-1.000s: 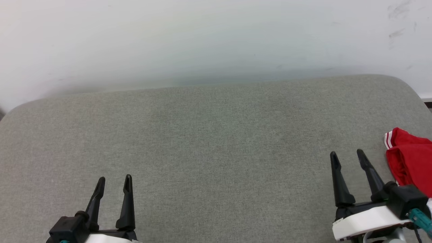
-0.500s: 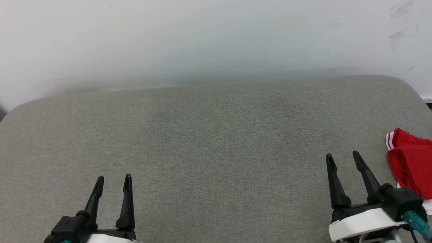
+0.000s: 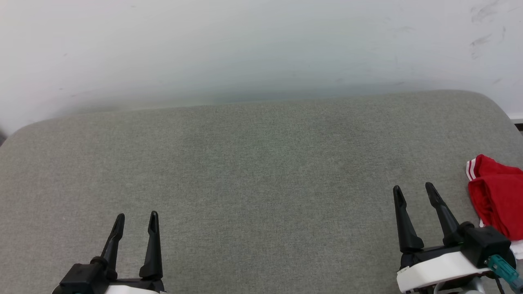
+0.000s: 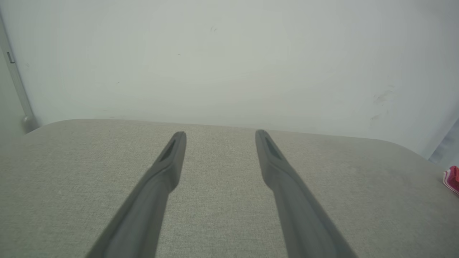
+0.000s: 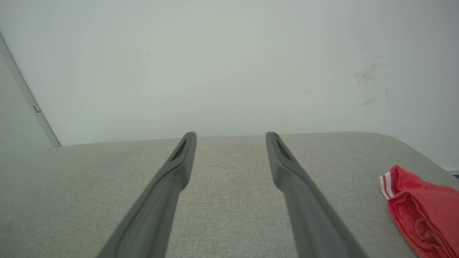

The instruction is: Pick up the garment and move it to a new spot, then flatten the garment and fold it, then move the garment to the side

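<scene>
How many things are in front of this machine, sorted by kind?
Grippers: 2 (left gripper, right gripper)
Red garment: 1
Grey table top: 1
Total: 4

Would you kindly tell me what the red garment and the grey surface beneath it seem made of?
The garment: soft knit fabric, possibly polyester jersey, with a slight sheen; it slumps in rounded folds. The grey surface: woven upholstery cloth, matte, with a fine heathered weave and rounded corners.
</scene>
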Controlling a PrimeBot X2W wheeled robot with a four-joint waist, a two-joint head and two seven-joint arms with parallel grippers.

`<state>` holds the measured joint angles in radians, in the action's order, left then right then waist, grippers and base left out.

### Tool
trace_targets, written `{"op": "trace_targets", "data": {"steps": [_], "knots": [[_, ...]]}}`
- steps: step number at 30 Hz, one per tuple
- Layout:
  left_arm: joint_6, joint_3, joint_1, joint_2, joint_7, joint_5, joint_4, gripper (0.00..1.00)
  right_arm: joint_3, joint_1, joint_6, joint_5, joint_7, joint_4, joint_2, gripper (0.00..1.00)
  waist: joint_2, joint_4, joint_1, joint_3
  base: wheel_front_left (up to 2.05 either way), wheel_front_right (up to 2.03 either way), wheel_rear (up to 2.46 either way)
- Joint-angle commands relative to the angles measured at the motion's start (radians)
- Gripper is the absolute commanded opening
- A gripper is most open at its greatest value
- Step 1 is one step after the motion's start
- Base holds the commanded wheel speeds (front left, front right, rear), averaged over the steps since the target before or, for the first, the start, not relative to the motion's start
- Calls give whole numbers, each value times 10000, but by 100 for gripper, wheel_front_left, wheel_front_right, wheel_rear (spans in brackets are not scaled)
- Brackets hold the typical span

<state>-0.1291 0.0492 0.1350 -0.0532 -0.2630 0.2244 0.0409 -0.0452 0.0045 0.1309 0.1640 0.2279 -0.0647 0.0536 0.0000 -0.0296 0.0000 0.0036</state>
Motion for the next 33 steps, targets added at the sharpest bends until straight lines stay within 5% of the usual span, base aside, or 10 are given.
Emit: {"op": "trace_targets", "data": {"steps": [1, 6, 7, 33], "knots": [[-11, 33, 56, 19, -22, 10, 38, 100, -19, 56, -4, -32, -26, 32, -50, 100, 0, 6, 0, 6, 0, 0, 0], [-11, 14, 11, 29, -21, 50, 121, 100, -36, 79, -4, -50, -14, 39, -52, 100, 0, 57, 0, 44, 0, 0, 0], [0, -29, 3, 15, 0, 57, 54, 0, -24, 7, 2, 5, 4, -26, -2, 0, 0, 54, 0, 44, 0, 0, 0], [0, -137, -690, -195, 875, 4333, -931, 0, 146, -303, 1, 4483, -756, -622, 217, 0, 0, 98, 1, 36, 0, 0, 0]]}}
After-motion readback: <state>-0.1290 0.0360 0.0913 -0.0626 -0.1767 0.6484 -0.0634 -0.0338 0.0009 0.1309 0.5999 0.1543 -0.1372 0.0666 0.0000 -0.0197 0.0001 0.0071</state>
